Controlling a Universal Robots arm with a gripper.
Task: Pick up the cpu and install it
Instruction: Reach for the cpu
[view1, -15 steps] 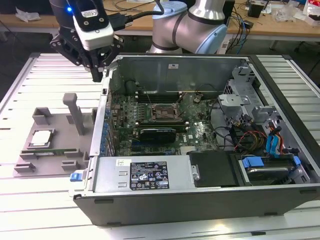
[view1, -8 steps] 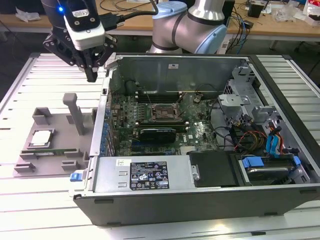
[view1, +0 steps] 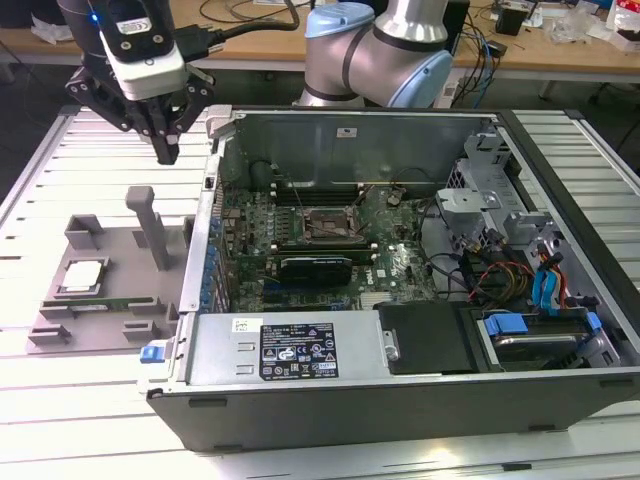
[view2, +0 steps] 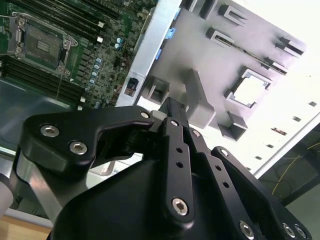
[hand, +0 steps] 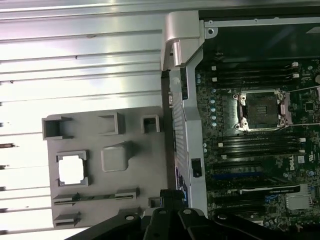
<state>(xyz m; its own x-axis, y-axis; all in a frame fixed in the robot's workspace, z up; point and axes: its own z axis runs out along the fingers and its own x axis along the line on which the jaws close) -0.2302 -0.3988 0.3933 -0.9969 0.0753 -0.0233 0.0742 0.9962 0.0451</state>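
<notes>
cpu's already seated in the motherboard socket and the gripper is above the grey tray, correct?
Not quite. The cpu lies in its recess in the grey tray, not in the motherboard socket, which is empty in the exterior view and the first wrist view. The gripper is above the grey tray.

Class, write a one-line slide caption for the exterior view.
Robot hand hovers near the grey tray holding the cpu, beside the open computer case with its empty socket.

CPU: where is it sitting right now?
The cpu sits in a square recess of the grey tray at the exterior view's left, outside the computer case, near the tray's upright post.
</notes>
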